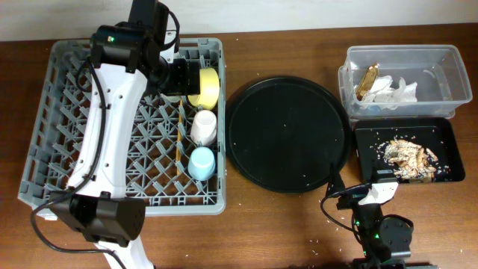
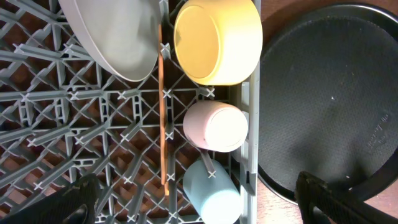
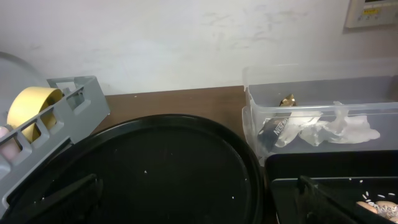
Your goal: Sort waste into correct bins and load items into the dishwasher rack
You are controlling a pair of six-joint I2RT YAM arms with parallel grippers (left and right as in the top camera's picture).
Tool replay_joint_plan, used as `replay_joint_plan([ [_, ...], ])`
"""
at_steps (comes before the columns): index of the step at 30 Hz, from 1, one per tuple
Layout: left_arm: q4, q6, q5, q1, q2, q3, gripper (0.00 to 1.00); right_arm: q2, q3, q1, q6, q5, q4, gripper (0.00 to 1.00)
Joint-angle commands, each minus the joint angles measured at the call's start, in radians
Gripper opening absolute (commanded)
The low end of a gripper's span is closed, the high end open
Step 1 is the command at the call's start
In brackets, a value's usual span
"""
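So left claw (image 2: 196,186) is wide open w/ nothing in it, over the right side of the rack (image 1: 60,90). Yellow bowl (image 2: 214,40), pink cup (image 2: 214,126), blue cup (image 2: 214,199), plate (image 2: 115,37) + chopsticks (image 2: 163,112) all sit in it. The right claw (image 3: 199,186) is open and empty too.

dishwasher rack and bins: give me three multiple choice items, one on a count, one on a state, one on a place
1. How many cups are in the dishwasher rack?
A) one B) two C) three

2. The left hand is:
A) open, holding nothing B) shut on a cup C) shut on the rack's rim

3. Where is the gold-brown wrapper?
A) in the rack B) in the left hand C) in the clear tub

Answers:
1 B: only the pink cup and the light-blue cup are there, by the rack's right edge.
2 A: its fingers are spread wide, gripping nothing.
3 C: it lies beside the white napkins in the tub.
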State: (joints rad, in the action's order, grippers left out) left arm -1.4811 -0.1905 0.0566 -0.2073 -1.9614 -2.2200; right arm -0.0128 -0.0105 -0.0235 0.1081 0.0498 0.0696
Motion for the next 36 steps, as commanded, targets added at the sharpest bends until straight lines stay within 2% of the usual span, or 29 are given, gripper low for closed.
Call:
replay_joint_plan([
  [1, -0.001, 0.005, 0.005, 0.001, 0.013, -0.013, 0.99, 0.006, 0.005, -0.009, 0.000, -0.001, 0.006, 0.98],
  [6, 0.012, 0.014, -0.056, 0.002, 0.062, -0.010, 0.99, 0.006, 0.005, -0.009, 0.000, -0.001, 0.006, 0.98],
  [12, 0.285, 0.179, -0.056, 0.006, 0.274, 0.124, 0.99, 0.006, 0.005, -0.009, 0.000, -0.001, 0.006, 0.98],
  [19, 0.604, 0.211, -0.071, 0.065, 0.621, 0.580, 0.99, 0.006, 0.005, -0.009, 0.000, -0.001, 0.006, 0.98],
  [24, 0.969, 0.211, -0.058, 0.147, 0.943, 1.090, 0.99, 0.006, 0.005, -0.009, 0.000, -0.001, 0.006, 0.98],
  [33, 1.300, 0.221, -0.018, 0.239, 1.432, 1.697, 0.99, 0.006, 0.005, -0.009, 0.000, -0.001, 0.006, 0.98],
  [36, 1.422, 0.285, 0.002, 0.245, 1.575, 1.864, 0.99, 0.006, 0.005, -0.009, 0.000, -0.001, 0.006, 0.99],
])
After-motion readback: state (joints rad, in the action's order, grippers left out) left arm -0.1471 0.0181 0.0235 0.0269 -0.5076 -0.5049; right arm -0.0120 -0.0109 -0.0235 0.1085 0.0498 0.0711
